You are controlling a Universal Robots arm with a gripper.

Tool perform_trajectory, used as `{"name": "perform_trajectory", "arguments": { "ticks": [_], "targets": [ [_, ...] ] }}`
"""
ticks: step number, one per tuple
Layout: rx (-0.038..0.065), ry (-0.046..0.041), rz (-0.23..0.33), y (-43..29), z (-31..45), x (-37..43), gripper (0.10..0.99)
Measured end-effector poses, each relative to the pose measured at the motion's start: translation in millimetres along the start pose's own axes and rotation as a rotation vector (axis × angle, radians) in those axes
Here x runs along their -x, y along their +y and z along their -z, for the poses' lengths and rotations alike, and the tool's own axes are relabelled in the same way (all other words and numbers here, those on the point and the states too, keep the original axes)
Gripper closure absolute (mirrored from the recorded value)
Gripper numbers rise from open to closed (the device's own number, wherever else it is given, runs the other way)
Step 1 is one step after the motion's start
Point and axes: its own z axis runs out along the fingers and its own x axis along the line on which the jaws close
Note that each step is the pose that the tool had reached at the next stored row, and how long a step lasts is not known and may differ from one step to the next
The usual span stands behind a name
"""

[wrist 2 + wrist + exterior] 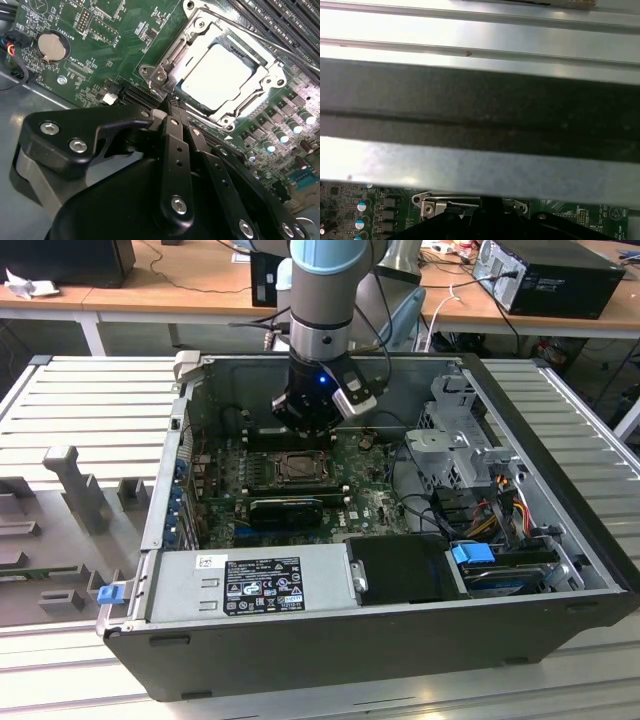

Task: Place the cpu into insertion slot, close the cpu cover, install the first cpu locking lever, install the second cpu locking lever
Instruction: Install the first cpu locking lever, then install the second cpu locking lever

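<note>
The cpu (217,75) lies flat in the insertion slot (227,120), its pale silver top showing through the window of the cpu cover (200,35). The cover's silvery frame lies down over the chip's edges. My gripper (171,104) is shut with nothing between its black fingers (175,145). Its tips sit at one corner of the socket, right by the metal hinge bracket (159,77). In the exterior view the gripper (312,430) hangs low inside the open computer case, just behind the insertion slot (298,468).
A coin battery (52,46) sits on the green board to one side, and long black memory slots (285,20) run past the socket. A black finned card (285,510), power supply (250,585) and drive cage (450,440) crowd the case. The case wall (480,110) stands close.
</note>
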Motion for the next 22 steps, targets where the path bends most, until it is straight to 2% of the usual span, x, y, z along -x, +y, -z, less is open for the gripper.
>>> {"name": "perform_trajectory", "arguments": {
  "ticks": [11, 15, 22],
  "targets": [
    [0.000, 0.0001, 0.000, -5.3, 0.4, -0.4, 0.980],
    [0.000, 0.0000, 0.000, -11.2, 0.7, -0.9, 0.980],
    [0.000, 0.0000, 0.000, -17.4, 1.1, -1.1, 0.980]
  ]
}}
